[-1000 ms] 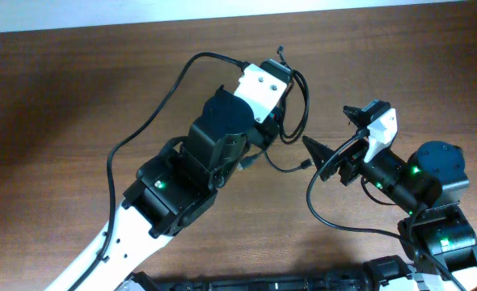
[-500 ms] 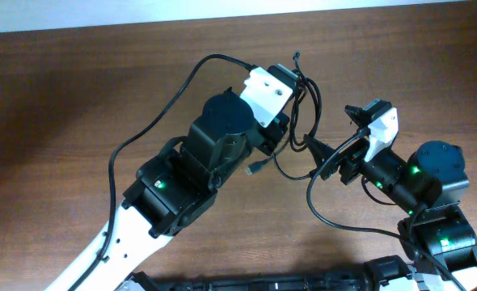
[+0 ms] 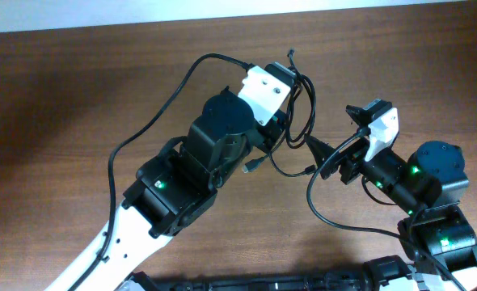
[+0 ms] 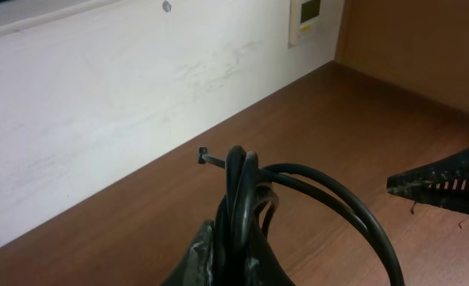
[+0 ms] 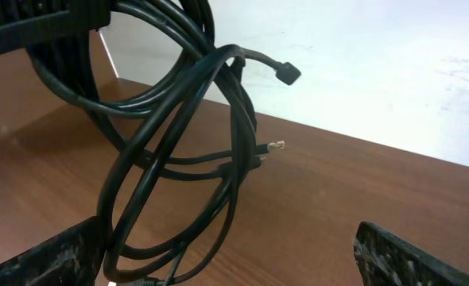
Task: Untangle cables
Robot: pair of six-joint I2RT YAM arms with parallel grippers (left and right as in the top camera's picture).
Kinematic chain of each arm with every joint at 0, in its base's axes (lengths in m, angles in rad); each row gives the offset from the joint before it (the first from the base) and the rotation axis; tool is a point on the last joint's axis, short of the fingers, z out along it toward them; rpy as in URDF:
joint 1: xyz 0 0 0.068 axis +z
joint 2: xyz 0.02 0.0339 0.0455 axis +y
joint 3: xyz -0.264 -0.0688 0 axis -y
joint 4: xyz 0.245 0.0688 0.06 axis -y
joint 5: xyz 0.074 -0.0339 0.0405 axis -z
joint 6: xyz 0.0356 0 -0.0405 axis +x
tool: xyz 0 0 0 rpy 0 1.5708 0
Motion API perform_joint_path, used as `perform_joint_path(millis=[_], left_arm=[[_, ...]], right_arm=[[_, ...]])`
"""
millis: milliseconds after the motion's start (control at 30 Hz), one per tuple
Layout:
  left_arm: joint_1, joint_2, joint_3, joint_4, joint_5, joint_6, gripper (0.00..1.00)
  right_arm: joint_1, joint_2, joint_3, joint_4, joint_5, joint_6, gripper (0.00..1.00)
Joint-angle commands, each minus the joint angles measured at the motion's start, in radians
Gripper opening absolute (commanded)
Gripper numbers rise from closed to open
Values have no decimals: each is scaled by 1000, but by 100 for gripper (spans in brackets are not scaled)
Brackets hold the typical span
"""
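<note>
Several cables (image 4: 239,187), pinched in the left gripper (image 4: 231,253) and held clear of the table (image 3: 61,97), hung as upright loops directly ahead of the right gripper (image 5: 238,253), jaws spread wide.

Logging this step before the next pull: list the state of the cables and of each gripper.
Cables, tangled in loops, bunched in the left gripper, ends loose.
Left gripper, shut on the cables.
Right gripper, open, loops hanging in front of it, none gripped.
</note>
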Motion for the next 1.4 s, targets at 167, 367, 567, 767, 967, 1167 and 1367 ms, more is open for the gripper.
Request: perform_joint_path(millis=[167,367,567,767,967,1167,1367], left_arm=[[5,-6,16,13,20,-33,0],[5,-6,16,13,127,-32,0],[4,-6,16,-23,244,-32,0],[4,-6,16,-99,244,23,0],[4,-6,16,-107,245,47,0],[4,-6,16,-103,239,59,0],[5,-6,16,-80,27,-25,0]], right_arm=[[3,-4,2,-8,41,11,99],[3,-4,2,-47,124,12,99],[4,-4,2,-48,134,12,98],[4,-4,2,-43,134,12,99],[4,-4,2,-43,133,12,85],[4,-4,2,-43,132,12,4],[4,-4,2,-44,132,12,4]])
